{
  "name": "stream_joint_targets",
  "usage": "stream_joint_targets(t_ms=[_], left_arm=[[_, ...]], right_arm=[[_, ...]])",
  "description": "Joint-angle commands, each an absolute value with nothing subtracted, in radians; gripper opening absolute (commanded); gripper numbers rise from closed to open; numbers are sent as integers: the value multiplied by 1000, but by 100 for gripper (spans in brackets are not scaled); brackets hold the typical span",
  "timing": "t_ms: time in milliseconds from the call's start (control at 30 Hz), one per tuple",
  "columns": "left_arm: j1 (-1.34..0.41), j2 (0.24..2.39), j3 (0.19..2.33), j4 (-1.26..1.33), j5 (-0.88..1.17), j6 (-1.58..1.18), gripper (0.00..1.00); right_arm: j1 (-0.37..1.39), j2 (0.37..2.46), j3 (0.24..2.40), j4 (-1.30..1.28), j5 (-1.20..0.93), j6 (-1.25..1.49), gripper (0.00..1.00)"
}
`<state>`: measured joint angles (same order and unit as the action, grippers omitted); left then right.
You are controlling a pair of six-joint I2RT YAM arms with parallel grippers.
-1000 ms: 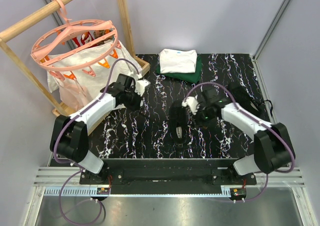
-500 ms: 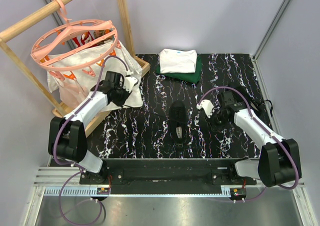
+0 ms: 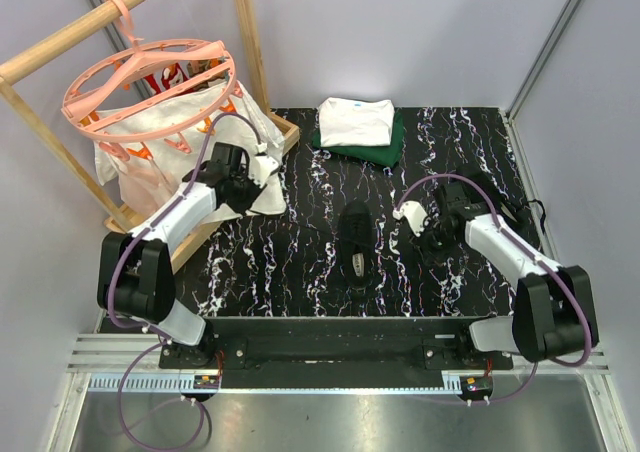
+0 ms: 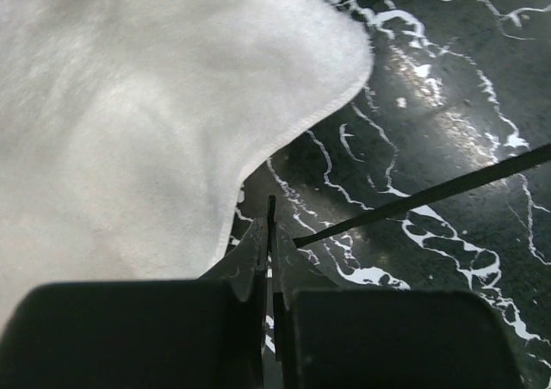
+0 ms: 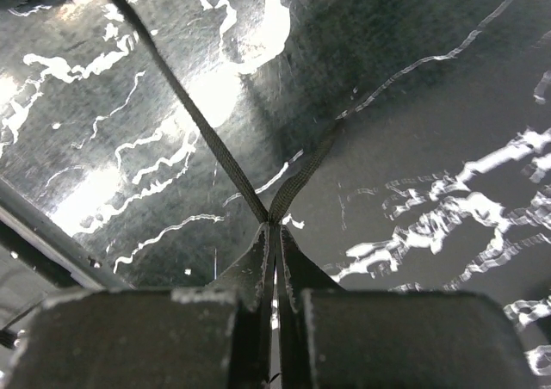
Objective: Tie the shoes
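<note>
— Fingers (image 5: 254, 264) of the right gripper (image 5: 274, 225): state?
— Pressed together, pinching a black lace (image 5: 198, 122). The lace folds into a V at the tips, both strands running away over the bench top (image 5: 430, 105). The gripper sits in the right half, roughly midway between the near and far edges.
— Item: sneaker?
— One black sneaker (image 3: 356, 240), centre of the bench, a little toward the near edge. It lies lengthwise near-to-far with the pale grey patch (image 3: 358, 264) at its near end. Neither gripper touches it (laces too thin to trace from above).
— Left gripper?
— Left gripper (image 4: 270, 234): fingers (image 4: 252, 256) closed flat on a lace strand (image 4: 430, 195), which runs straight off to the right in its wrist view. It is toward the left edge, farther back than the right one.
— Beside it?
— White cloth (image 4: 129, 105), lying on the bench just beside the fingertips, rounded corner nearest them.
— Far edge?
— Folded white and dark green clothes (image 3: 358, 127), mid far edge. At the far-left corner, a wooden rack (image 3: 250, 32) with a pink round hanger (image 3: 150, 77) and a white bag (image 3: 140, 172).
</note>
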<state>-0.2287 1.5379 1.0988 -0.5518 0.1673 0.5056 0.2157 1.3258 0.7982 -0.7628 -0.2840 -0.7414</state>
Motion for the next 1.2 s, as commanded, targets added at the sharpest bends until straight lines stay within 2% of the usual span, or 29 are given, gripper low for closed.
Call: stream_joint_targets(t_ms=[0, 133, 267, 300, 333, 367, 400, 433, 467, 500, 600, 800, 900, 967, 1033, 1100, 1167], left_arm=[[-326, 1529, 1068, -569, 261, 578, 0], [-394, 1565, 996, -514, 247, 546, 0], [-414, 1635, 988, -463, 207, 512, 0], [-419, 1646, 989, -453, 199, 511, 3], [-420, 1654, 994, -454, 199, 511, 9], [-423, 1661, 1002, -454, 204, 511, 22], [-423, 1658, 1005, -457, 218, 515, 29], [-422, 1645, 1006, -459, 228, 521, 35], [-423, 1605, 1003, -457, 233, 525, 46], [-422, 1579, 1000, -456, 238, 529, 51], [-420, 1456, 994, -463, 268, 554, 69], [-419, 1183, 960, -471, 334, 633, 87], [-419, 1062, 916, -428, 409, 652, 93], [-419, 994, 879, -350, 486, 631, 98], [-437, 980, 844, -330, 605, 690, 97], [-486, 1009, 845, -359, 588, 805, 97], [-537, 1083, 877, -429, 564, 866, 95]], right_arm=[[209, 1443, 842, -720, -296, -701, 0], [207, 1535, 888, -706, -311, -686, 0], [207, 1571, 911, -696, -316, -681, 9], [207, 1574, 913, -698, -318, -677, 12], [207, 1574, 914, -698, -318, -673, 17], [207, 1569, 919, -704, -319, -670, 24], [207, 1553, 923, -710, -319, -663, 36], [207, 1542, 936, -718, -318, -658, 45], [207, 1525, 943, -735, -316, -655, 51], [207, 1485, 951, -742, -314, -634, 62], [206, 1382, 992, -770, -331, -578, 78], [206, 1165, 1052, -764, -365, -528, 89], [206, 1074, 1031, -715, -391, -532, 100], [207, 1033, 997, -652, -466, -546, 100], [207, 1025, 973, -638, -541, -560, 100], [209, 1054, 962, -679, -606, -728, 100], [213, 1141, 953, -690, -579, -831, 99]])
